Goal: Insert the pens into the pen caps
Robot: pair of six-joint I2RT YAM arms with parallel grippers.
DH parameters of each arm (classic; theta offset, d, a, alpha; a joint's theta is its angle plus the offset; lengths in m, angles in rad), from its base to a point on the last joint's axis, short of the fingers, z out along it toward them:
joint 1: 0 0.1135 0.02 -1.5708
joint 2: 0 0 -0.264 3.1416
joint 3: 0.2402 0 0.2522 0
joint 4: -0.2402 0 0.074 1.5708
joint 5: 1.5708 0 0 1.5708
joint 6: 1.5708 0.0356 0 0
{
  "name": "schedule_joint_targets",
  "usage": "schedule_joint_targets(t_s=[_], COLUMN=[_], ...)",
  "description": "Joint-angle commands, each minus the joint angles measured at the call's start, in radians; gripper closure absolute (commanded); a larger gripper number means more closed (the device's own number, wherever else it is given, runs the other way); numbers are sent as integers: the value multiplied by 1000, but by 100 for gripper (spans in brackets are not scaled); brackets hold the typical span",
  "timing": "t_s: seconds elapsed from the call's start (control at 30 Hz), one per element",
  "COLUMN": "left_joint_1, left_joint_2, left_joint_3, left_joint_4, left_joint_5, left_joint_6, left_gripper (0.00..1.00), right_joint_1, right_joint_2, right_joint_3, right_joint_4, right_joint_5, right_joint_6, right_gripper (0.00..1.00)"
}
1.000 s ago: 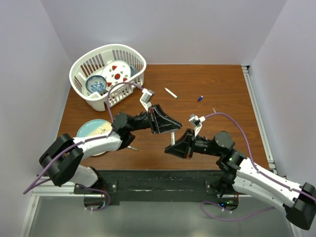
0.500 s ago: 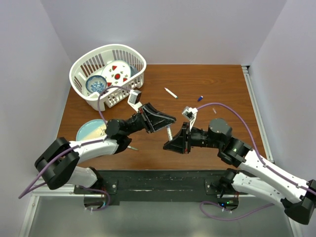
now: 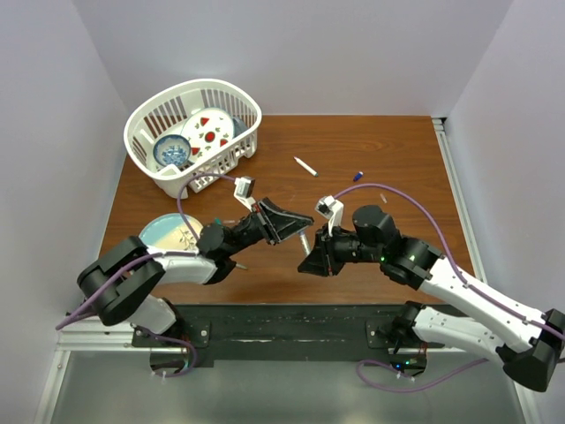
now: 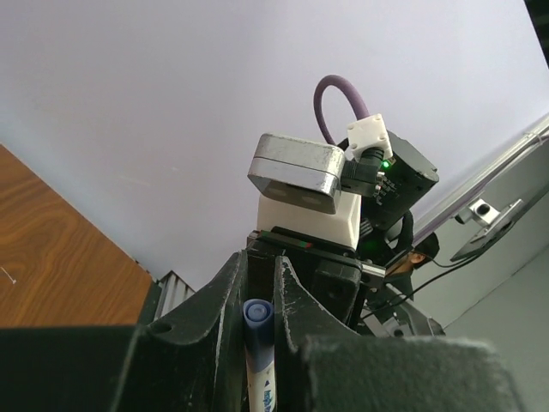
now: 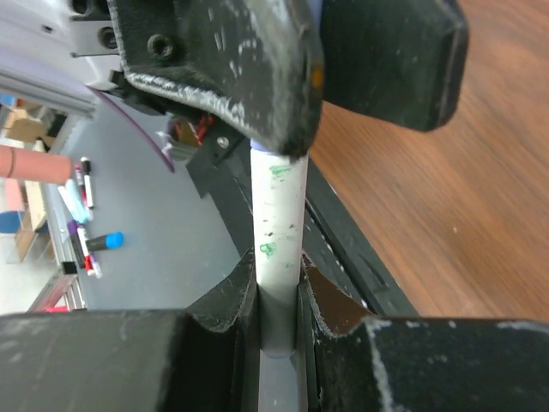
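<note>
Pen one [image 3: 238, 263], thin and pale, lies on the wooden table [image 3: 415, 150] and pokes out from under my left forearm, just right of a pale round plate [image 3: 163, 231]. Behind them, at the far left corner, stands a white slotted basket [image 3: 203, 84] holding a patterned bowl [image 3: 171, 152] and a white dish with red marks [image 3: 210, 131]. Moving right, my left gripper [image 3: 300, 223] hangs above the middle of the table with its jaws drawn in tight on a blue cap [image 4: 258, 313]. In my left wrist view the cap sits between the fingers [image 4: 219, 300] with its round end pointing toward the camera. A white printed length runs on below it, and I cannot tell where the cap ends. Meeting it is pen two [image 5: 279, 215], a white barrel with green smudges, raised off the table and bridging my two grippers. Its upper end disappears under my left fingers, where a lilac edge shows, and its lower part is pinched firmly in my right gripper [image 3: 307, 261], jaws closed on the barrel. Farther back, pen three [image 3: 305, 166] lies loose and slanted on the wood, well apart from both grippers. To its right a loose cap [image 3: 358, 176], small and blue, lies on its own near it.
</note>
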Motion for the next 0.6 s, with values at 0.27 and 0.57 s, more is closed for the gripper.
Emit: schedule_joint_targets(t_s=[0.27,0.57], left_joint_1=[-206,-253], left_joint_2=[-59,-73], left_joint_3=[-42,-80], left_joint_4=[-58,11], left_joint_5=[230,204], left_joint_6=[202,201], left_gripper=[100,100], right_joint_1=[-42,-70], right_joint_2=[26,51], right_joint_3=[281,293], right_joint_4=[490,594], right_joint_5=[219,167], right_joint_6=[-93,-61], right_gripper=[100,100])
